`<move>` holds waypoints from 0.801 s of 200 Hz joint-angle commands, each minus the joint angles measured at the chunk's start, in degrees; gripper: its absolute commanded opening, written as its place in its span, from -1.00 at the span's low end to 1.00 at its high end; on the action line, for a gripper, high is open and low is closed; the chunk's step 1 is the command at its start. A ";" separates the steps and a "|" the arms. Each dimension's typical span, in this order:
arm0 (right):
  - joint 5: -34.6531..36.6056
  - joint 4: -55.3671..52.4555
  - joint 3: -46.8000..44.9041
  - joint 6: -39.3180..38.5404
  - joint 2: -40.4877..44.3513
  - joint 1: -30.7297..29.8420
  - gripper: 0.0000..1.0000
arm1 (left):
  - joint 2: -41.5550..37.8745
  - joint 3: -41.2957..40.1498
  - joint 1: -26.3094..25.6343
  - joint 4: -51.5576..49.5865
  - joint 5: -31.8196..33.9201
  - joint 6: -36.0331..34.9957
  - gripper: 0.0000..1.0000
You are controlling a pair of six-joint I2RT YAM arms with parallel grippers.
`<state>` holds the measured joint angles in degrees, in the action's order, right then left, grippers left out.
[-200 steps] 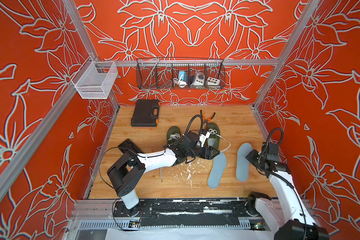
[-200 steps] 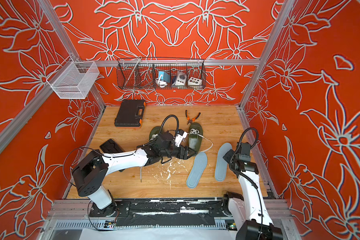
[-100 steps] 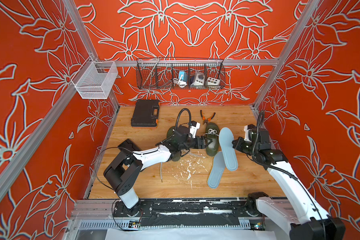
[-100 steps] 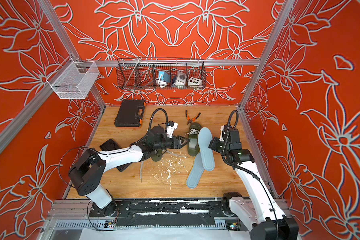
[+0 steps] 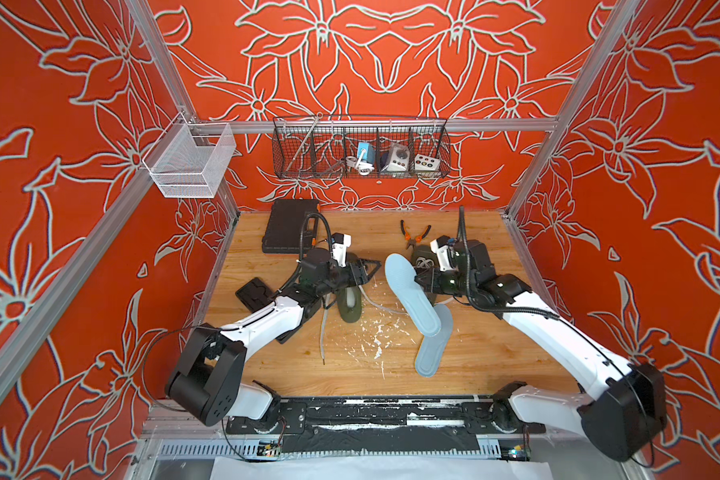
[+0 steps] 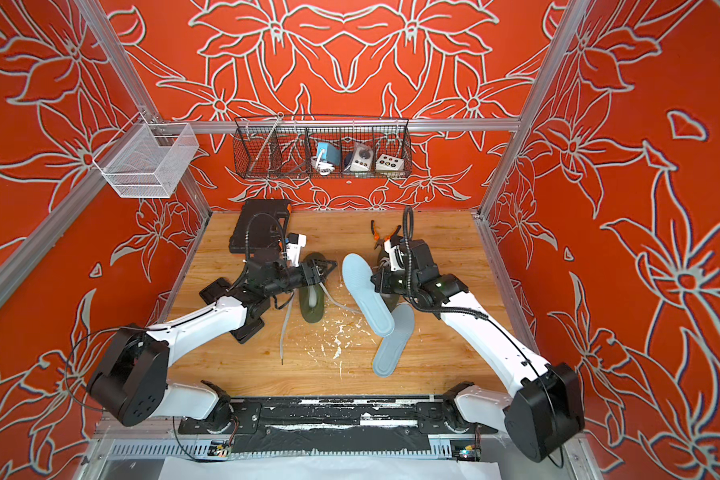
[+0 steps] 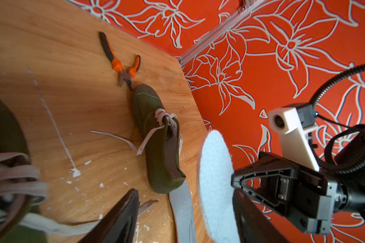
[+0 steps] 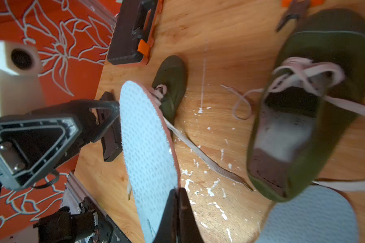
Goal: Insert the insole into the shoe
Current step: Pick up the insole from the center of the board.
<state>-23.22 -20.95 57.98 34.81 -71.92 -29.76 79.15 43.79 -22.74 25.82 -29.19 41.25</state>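
My right gripper (image 8: 178,202) is pinched tight on one long edge of the insole (image 5: 410,297). I hold it off the table (image 5: 474,365) near the middle, one rounded end toward 11 o'clock and the other toward 5. My left gripper (image 5: 368,270) hangs at 9 o'clock of it, jaws apart and empty.

The insole looks thin and light, a mesh top on soft foam. I expect it to flop and curl away from a side grip like this one. I would sooner hold it near one end and feed the free end in first.

The shoe (image 7: 158,138) at 1 o'clock sits mostly under my right wrist in both top views. The right wrist view shows its opening blurred, with something pale inside, lining or a fitted insole, I cannot tell. The other shoe (image 5: 350,305) is half covered by my left arm. A spare insole (image 5: 435,345) lies at 5 o'clock, partly under the raised one.
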 commanded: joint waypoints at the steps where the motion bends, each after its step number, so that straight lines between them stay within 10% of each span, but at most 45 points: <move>1: -2.76 3.84 3.45 -0.73 -3.46 -2.27 -1.00 | -3.15 -1.11 2.70 -1.21 -3.61 -1.68 0.39; 82: -7.87 10.46 11.68 -0.15 -15.02 -7.36 -1.00 | -6.19 -4.13 4.64 -2.10 -5.10 -2.03 0.20; 120: -8.81 11.43 13.44 -2.53 -17.74 -9.48 -1.00 | -6.72 -3.67 4.88 -2.21 -4.69 -1.97 -0.58; 135: -6.97 11.63 12.73 -5.53 -17.17 -9.90 -0.43 | -7.23 -3.57 5.14 -3.33 -3.96 -1.76 -1.00; 160: -1.58 13.14 10.46 -12.87 -14.86 -11.28 0.50 | -7.74 -3.33 5.75 -5.23 -2.89 -0.77 -1.00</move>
<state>-29.34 -10.44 69.73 29.93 -89.25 -39.72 73.10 39.97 -17.80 21.87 -32.88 39.88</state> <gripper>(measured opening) 0.626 0.056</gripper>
